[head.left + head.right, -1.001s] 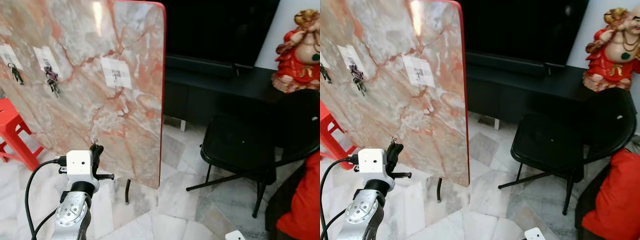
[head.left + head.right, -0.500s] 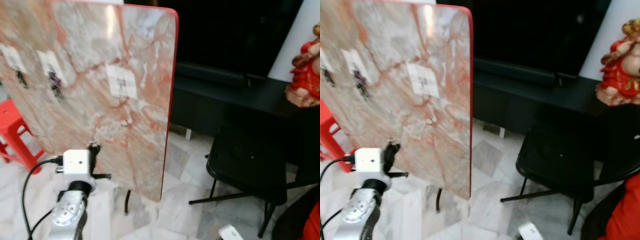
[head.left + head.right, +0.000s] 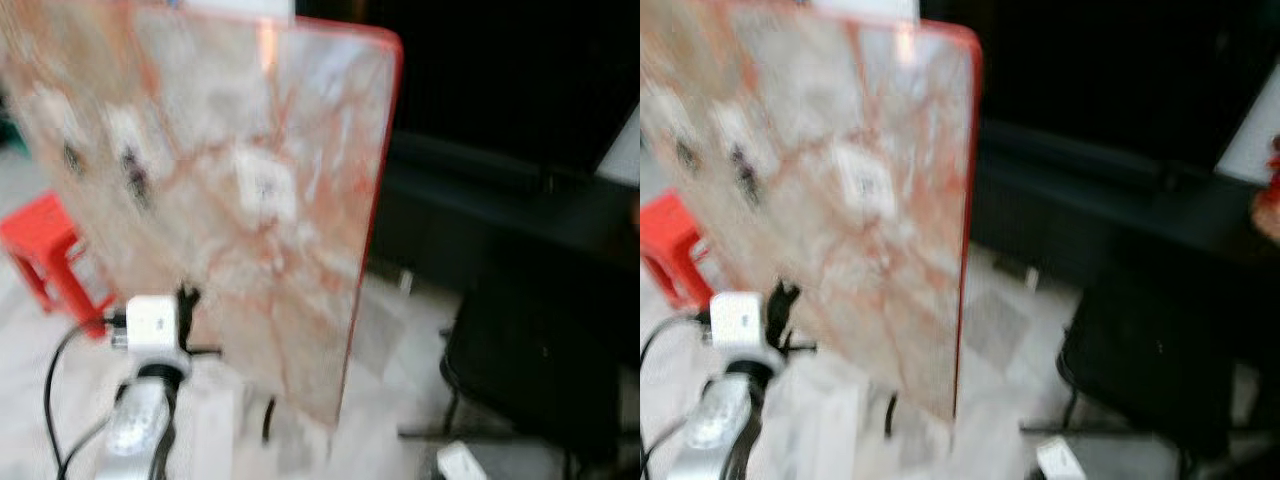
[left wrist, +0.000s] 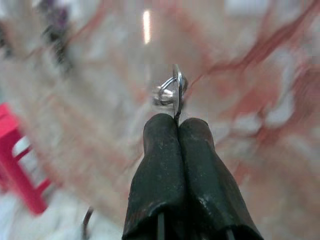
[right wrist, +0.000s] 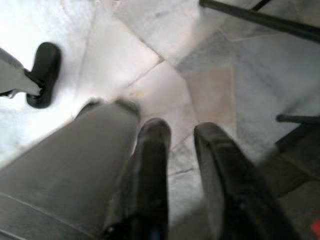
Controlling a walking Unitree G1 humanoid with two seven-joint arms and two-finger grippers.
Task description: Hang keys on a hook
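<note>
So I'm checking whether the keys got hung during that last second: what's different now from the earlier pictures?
Mostly the camera has moved: the whole scene has slid right and blurred, so the robot is turning or stepping. The left gripper stays shut on the key ring, still raised before the marble board, not yet at the free hook. The two key bunches already hanging stay put. The right gripper still hangs open over the floor.

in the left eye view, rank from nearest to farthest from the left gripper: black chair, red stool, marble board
1. marble board: just ahead of the left gripper, which pinches a key ring.
2. red stool: off to the left.
3. black chair: far off to the right, past the board's edge.
</note>
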